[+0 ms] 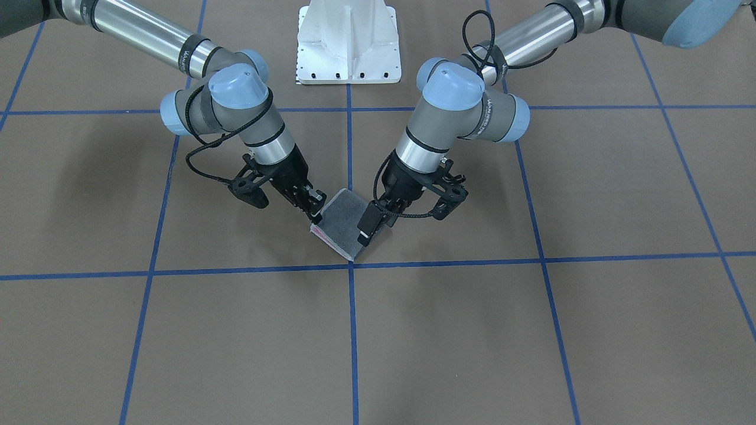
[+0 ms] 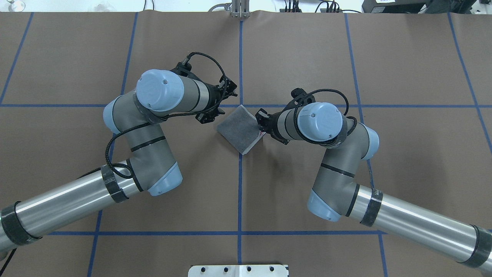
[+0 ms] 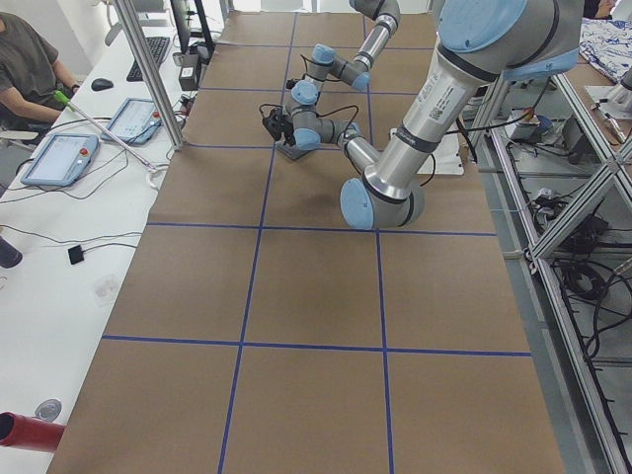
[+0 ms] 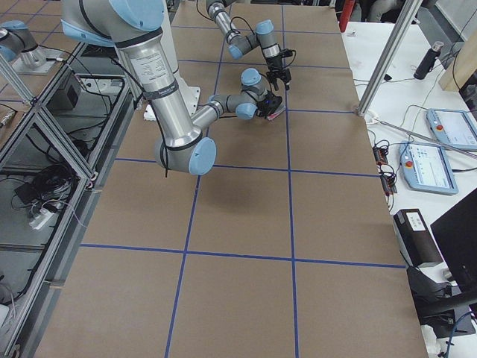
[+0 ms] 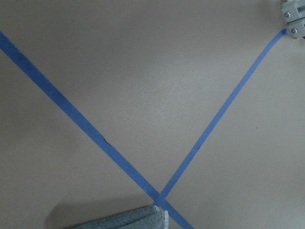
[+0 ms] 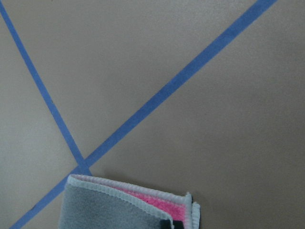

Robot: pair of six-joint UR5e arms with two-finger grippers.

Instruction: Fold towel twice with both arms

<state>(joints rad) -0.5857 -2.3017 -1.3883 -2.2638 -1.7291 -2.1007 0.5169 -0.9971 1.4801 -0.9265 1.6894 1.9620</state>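
The towel (image 1: 344,219) lies folded into a small square near the crossing of the blue tape lines, dark grey face up (image 2: 238,129). Pink layers and light edging show at one corner (image 6: 157,205). My right gripper (image 1: 316,208) sits at that pink corner (image 2: 262,124), and a dark fingertip (image 6: 172,224) rests on the cloth edge, so it looks shut on the towel. My left gripper (image 1: 375,227) hangs just above the opposite side and looks open with nothing in it. Only the towel's folded edge (image 5: 128,222) appears in the left wrist view.
The white pedestal base (image 1: 348,41) stands behind the towel on the robot's side. Blue tape lines (image 2: 240,184) grid the brown table. In the left side view a person (image 3: 25,59) sits at a side bench with tablets (image 3: 59,158).
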